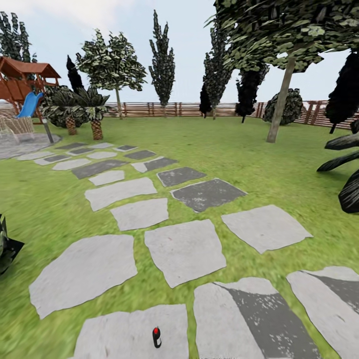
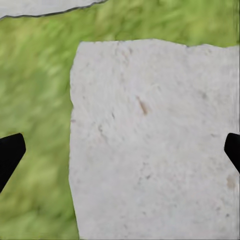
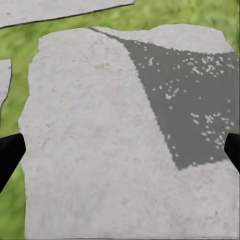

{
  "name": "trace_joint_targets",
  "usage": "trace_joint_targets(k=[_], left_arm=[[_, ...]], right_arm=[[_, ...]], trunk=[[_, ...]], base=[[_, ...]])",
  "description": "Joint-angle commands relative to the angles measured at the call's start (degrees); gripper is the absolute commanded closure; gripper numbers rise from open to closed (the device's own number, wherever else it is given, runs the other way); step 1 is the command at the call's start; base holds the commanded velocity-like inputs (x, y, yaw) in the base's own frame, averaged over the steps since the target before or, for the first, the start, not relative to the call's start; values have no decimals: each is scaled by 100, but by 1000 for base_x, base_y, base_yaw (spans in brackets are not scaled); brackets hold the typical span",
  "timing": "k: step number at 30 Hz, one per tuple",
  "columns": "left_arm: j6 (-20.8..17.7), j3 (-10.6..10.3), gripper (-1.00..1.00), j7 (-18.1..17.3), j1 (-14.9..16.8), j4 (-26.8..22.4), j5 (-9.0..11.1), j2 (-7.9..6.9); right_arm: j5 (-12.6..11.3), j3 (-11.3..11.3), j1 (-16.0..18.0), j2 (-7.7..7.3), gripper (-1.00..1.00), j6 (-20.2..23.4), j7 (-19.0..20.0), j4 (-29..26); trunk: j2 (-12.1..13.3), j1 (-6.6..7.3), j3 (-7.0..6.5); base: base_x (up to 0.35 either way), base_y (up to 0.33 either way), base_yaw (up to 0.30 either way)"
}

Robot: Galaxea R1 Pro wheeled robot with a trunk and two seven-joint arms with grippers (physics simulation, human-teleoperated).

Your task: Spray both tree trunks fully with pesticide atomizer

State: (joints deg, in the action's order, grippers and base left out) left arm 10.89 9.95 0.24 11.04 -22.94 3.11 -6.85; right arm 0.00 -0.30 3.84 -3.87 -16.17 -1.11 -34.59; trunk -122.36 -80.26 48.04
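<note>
The pesticide atomizer [image 1: 156, 337], a small black bottle with a red top, stands on a grey stepping stone [image 1: 134, 331] at the near edge of the head view. One tree with a bare, leaning, pale trunk [image 1: 280, 102] rises at the right of the lawn. A second leafy tree [image 1: 112, 62] with a thin trunk stands far back left by the fence. In the left wrist view my left gripper [image 2: 120, 155] is open above a pale stone [image 2: 155, 145] and grass. My right gripper [image 3: 120, 154] is open over a stone [image 3: 100, 150] partly in shadow.
Grey stepping stones [image 1: 184, 252] run across the green lawn toward a playground [image 1: 22, 85] at far left. Short palms [image 1: 94, 124] and dark cypresses [image 1: 162, 65] stand before the wooden fence [image 1: 164, 108]. Dark foliage [image 1: 346, 169] juts in at the right edge.
</note>
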Motion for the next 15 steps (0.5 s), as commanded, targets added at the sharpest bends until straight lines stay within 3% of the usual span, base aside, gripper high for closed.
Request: trace_joint_targets(k=[1, 5, 15], left_arm=[[17, -2, -100, 2, 2, 2, 32, -1], [18, -2, -100, 2, 1, 0, 33, -1], [18, -4, -100, 2, 0, 5, 32, 8]], right_arm=[[0, 3, 4, 0, -100, -18, -12, 5], [0, 3, 7, 0, -100, -18, -12, 5], [0, -4, 8, 0, -100, -9, -12, 5]], trunk=[[-2, 1, 5], [-2, 1, 5], [-2, 1, 5]], base=[[0, 3, -289], [-92, 22, -289], [-253, 52, -274]])
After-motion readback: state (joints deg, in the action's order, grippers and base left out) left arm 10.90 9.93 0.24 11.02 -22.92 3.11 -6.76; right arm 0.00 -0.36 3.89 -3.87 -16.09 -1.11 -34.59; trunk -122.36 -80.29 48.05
